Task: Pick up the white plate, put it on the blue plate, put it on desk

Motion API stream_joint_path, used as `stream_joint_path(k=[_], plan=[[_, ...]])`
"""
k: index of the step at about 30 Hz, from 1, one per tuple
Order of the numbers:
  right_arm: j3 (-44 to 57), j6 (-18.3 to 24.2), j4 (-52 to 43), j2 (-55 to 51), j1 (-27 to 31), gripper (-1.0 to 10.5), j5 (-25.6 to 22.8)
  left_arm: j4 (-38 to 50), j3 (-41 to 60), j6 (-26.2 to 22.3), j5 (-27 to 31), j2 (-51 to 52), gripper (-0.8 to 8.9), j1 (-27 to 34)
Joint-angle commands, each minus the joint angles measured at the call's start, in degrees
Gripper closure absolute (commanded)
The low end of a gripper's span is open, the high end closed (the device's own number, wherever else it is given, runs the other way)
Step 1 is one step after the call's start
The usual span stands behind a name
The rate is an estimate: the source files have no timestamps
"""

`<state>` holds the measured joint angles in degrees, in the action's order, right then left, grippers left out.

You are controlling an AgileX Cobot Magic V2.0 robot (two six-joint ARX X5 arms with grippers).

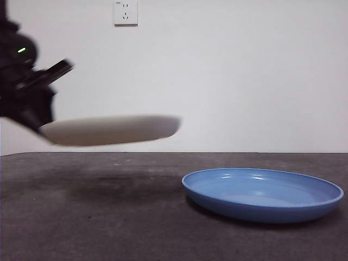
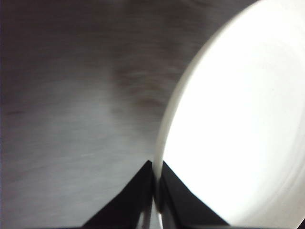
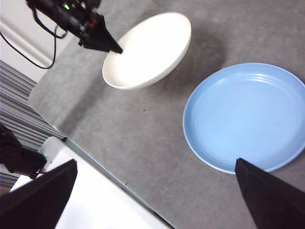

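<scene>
Your white plate hangs tilted in the air above the bench, its rim pinched between the left fingers, with the blue plate lying flat well off to their side, beneath the right fingers, which are spread wide.

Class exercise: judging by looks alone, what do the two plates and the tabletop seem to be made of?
White plate: matte cream, no glare; ceramic or melamine, unclear.
Blue plate: glossy, with bright highlights on its rim; glazed ceramic or smooth plastic.
Desk: dark grey, speckled, dull; possibly a felt-like or laminate surface.
</scene>
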<state>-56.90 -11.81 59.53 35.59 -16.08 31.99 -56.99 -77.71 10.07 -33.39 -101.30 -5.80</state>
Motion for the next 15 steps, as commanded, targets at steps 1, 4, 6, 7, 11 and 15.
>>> stream_joint_path(k=[1, 4, 6, 7, 11, 15], plan=[[-2.12, 0.70, 0.57, 0.13, -0.24, 2.6, -0.17, -0.07, -3.32, 2.38, -0.70, -0.31, 8.03, -4.74], [-3.69, 1.27, 1.73, 0.13, -0.24, 2.6, -0.59, 1.66, -5.07, 4.39, -0.68, -0.52, 8.03, -9.77], [-5.18, 1.70, 3.02, 0.13, -0.24, 2.6, -1.70, 2.93, -6.29, 6.19, -0.68, -1.22, 8.03, -12.70], [-6.14, 1.99, 4.11, 0.13, -0.24, 2.6, -2.95, 3.52, -7.10, 7.15, -0.68, -1.95, 8.03, -14.14], [-9.40, 3.67, 7.65, 0.13, -0.24, 2.6, -7.10, 4.42, -11.17, 8.92, -0.68, -6.10, 8.03, -19.10], [-11.78, 4.66, 10.23, 0.13, -0.24, 2.6, -8.28, 4.22, -16.50, 10.05, -0.63, -12.11, 8.03, -23.43]])
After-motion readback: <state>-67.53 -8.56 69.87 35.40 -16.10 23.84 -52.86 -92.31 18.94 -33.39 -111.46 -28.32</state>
